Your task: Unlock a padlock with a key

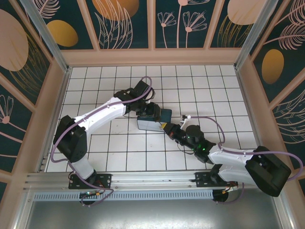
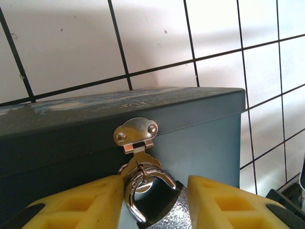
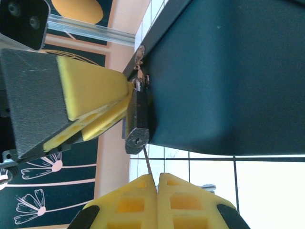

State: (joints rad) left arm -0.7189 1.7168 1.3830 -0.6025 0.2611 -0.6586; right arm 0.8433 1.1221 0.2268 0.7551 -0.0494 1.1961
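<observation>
The padlock (image 3: 136, 117) hangs from the silvery hasp (image 2: 136, 132) on the front of the dark blue box (image 1: 153, 119). Its thin shackle (image 2: 135, 200) is threaded through the hasp ring, and its keyhole (image 3: 137, 141) faces my right gripper. My left gripper (image 2: 155, 182) is part open around the padlock, one yellow finger (image 2: 90, 200) against the shackle and the other against the textured body (image 2: 171, 214). My right gripper (image 3: 157, 175) is shut on the key (image 3: 147, 161). The key's thin shaft points up, with its tip touching the padlock's bottom face just beside the keyhole.
The box stands mid-floor on white tiles (image 1: 200, 90), with both arms meeting at it. A purple cable with a white connector (image 1: 187, 117) runs along my right arm. Peach walls (image 1: 147, 56) enclose the floor, and a metal rail (image 1: 143, 179) runs along the near edge.
</observation>
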